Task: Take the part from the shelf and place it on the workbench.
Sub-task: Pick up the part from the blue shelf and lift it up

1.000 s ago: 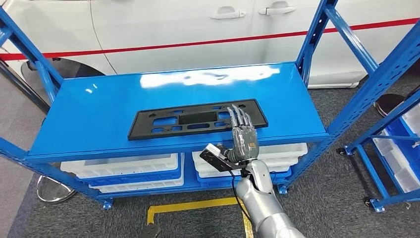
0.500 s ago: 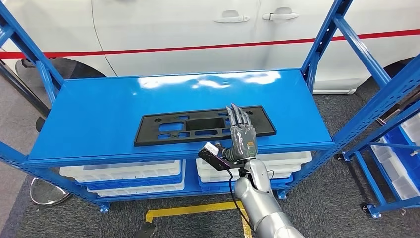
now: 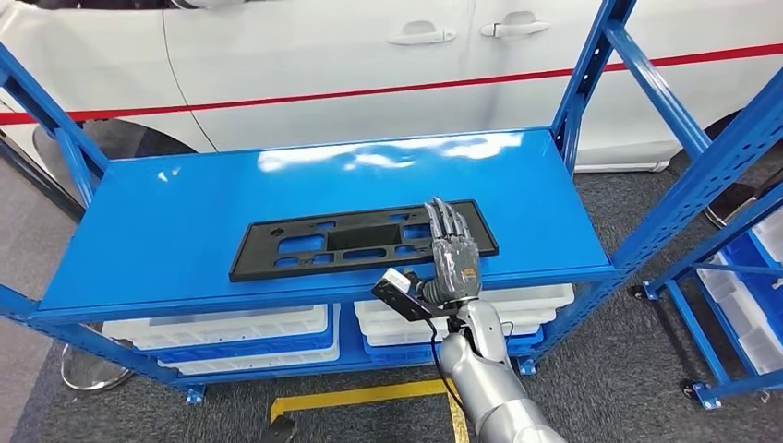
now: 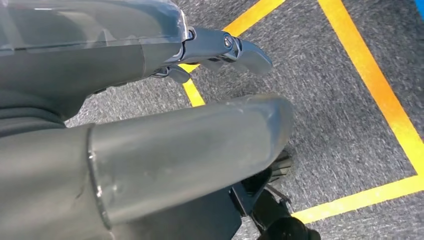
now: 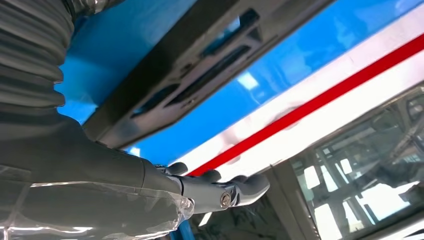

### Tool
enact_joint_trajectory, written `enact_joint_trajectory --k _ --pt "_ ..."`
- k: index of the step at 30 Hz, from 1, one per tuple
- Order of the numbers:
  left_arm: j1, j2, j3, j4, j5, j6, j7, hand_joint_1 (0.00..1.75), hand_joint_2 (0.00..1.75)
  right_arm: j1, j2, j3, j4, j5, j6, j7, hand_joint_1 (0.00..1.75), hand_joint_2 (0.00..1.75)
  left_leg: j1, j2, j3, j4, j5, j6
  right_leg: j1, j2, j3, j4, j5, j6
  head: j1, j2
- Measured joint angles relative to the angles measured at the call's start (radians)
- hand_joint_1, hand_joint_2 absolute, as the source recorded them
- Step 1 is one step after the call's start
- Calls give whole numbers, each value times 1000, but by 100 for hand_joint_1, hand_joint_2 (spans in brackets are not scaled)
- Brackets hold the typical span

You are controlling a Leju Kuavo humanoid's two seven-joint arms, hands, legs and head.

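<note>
- The black part (image 3: 363, 238) lies flat mid-shelf (image 3: 185, 221).
- Right robot hand (image 3: 452, 251), fingers straight and apart, lies over the part's 3 o'clock end, gripping nothing.
- Likely light, stiff, slotted plastic; grip that end edge.

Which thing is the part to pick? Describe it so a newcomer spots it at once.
Find the blue shelf standing in front of the white car. On its top board, near the front edge, lies the part: a long, flat black plastic plate with rectangular cut-outs. The right hand is at its right end, fingers stretched over it. Below it are white bins.
</note>
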Motion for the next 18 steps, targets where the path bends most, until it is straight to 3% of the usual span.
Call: enact_joint_trajectory --k 2,3,4,5,6,8,9,10,12,14,17,18 --pt "1 0 0 0 2 2 -5 0 0 3 0 0 0 -4 0 -8 0 175 1 0 -65 133 -53 -5 2 -1 1 0 -1 -4 0 0" --pt "2 0 0 0 4 3 -8 0 0 6 0 0 0 -8 0 -11 0 175 1 0 -85 170 -59 -5 3 -1 1 0 -2 -4 0 0" --pt "3 0 0 0 5 4 -11 0 0 8 0 0 0 -12 0 -14 0 175 1 0 -87 170 -45 -3 4 0 2 1 -3 -5 0 0" --pt "2 0 0 0 7 5 -13 0 0 10 0 0 -1 -14 0 -16 1 175 0 0 -70 129 -14 0 5 1 4 1 -3 -4 0 0" --pt "1 0 0 0 7 6 -17 0 0 11 0 0 -3 -16 0 -18 19 175 0 0 -38 59 26 5 5 2 7 1 -5 -3 0 0" --pt "-2 1 0 0 9 9 -22 0 0 11 1 0 -8 -19 0 -23 96 175 -5 0 21 -67 73 16 8 3 9 1 -7 3 0 0" --pt "-4 1 0 0 10 10 -24 0 0 12 1 0 -11 -20 0 -25 138 175 -8 -1 36 -100 80 20 8 4 8 1 -7 7 0 0" --pt "-4 1 0 0 10 11 -26 0 0 13 1 0 -13 -21 0 -27 164 175 -11 -2 40 -110 77 23 8 4 7 0 -6 12 0 0" --pt "-4 1 0 0 13 13 -29 0 0 17 1 0 -17 -24 0 -30 175 175 -9 -2 41 -118 81 30 7 3 8 -2 -6 24 0 0" --pt "-5 1 0 0 17 15 -33 0 0 18 0 0 -23 -30 0 -35 175 175 -4 0 47 -130 89 42 7 2 -7 31 -31 34 0 0" --pt "-7 1 0 0 20 18 -39 0 0 26 -3 -1 -27 -43 0 -46 173 175 -3 2 49 -135 91 52 6 2 -91 204 -117 42 0 0" --pt "-7 1 0 0 21 19 -40 0 0 31 -4 -1 -27 -46 0 -50 173 175 -3 2 49 -134 90 52 5 2 -116 253 -130 43 1 0"
